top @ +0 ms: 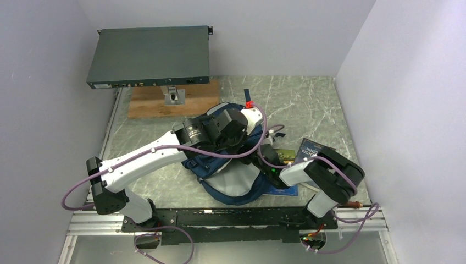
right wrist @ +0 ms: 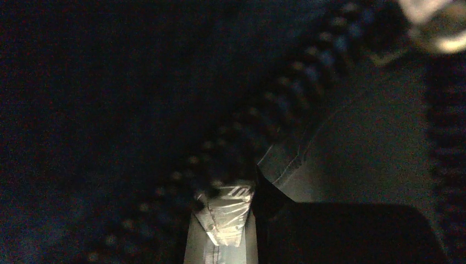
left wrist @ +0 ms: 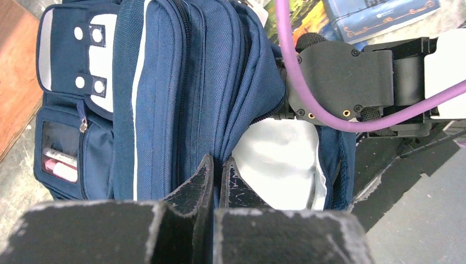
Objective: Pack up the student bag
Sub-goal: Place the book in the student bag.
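The navy student bag [top: 233, 184] lies on its side between the arms; the left wrist view shows its zipped folds [left wrist: 165, 82] and pale lining [left wrist: 280, 159]. My left gripper [top: 237, 131] [left wrist: 217, 163] is shut on a fold of blue fabric at the edge of the opening. My right gripper [top: 265, 158] [left wrist: 281, 113] reaches into the bag's opening, under the zipped edge. Its own view is dark: zipper teeth [right wrist: 308, 82] cross it from upper right to lower left, and the metal zipper pull is at the top right, not in the fingers.
A blue book [top: 311, 148] [left wrist: 379, 14] and a green-yellow book [top: 284, 153] lie on the table right of the bag, under the right arm. A grey rack device [top: 148, 55] stands on a wooden block [top: 165, 104] at the back left. Walls close both sides.
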`<move>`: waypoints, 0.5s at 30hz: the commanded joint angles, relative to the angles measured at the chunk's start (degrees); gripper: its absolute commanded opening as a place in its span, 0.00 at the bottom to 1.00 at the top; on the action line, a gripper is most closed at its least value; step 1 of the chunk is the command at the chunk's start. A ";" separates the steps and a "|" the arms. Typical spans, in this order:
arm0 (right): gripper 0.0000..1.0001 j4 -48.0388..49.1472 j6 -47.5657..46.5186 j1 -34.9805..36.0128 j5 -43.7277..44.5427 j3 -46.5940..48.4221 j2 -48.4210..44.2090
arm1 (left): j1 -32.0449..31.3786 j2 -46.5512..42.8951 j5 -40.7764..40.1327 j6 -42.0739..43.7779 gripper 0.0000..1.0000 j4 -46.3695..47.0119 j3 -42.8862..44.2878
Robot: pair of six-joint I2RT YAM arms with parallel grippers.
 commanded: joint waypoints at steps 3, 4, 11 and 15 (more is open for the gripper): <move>0.33 6.19 -0.45 -0.82 -7.02 4.66 0.89 | -0.64 -5.67 -4.49 -2.45 0.00 11.66 -4.87; 0.42 0.47 -1.32 -0.95 -9.67 5.12 -0.60 | -0.55 -6.27 -6.92 -3.02 0.00 12.18 -6.45; 0.84 -39.03 -15.63 0.34 -16.25 3.78 -17.98 | 4.10 -10.62 -13.13 -10.14 0.00 13.20 -18.99; 0.91 -57.78 -21.49 0.80 -13.54 5.67 -29.95 | 7.19 -14.16 -10.13 -11.64 0.00 17.20 -25.14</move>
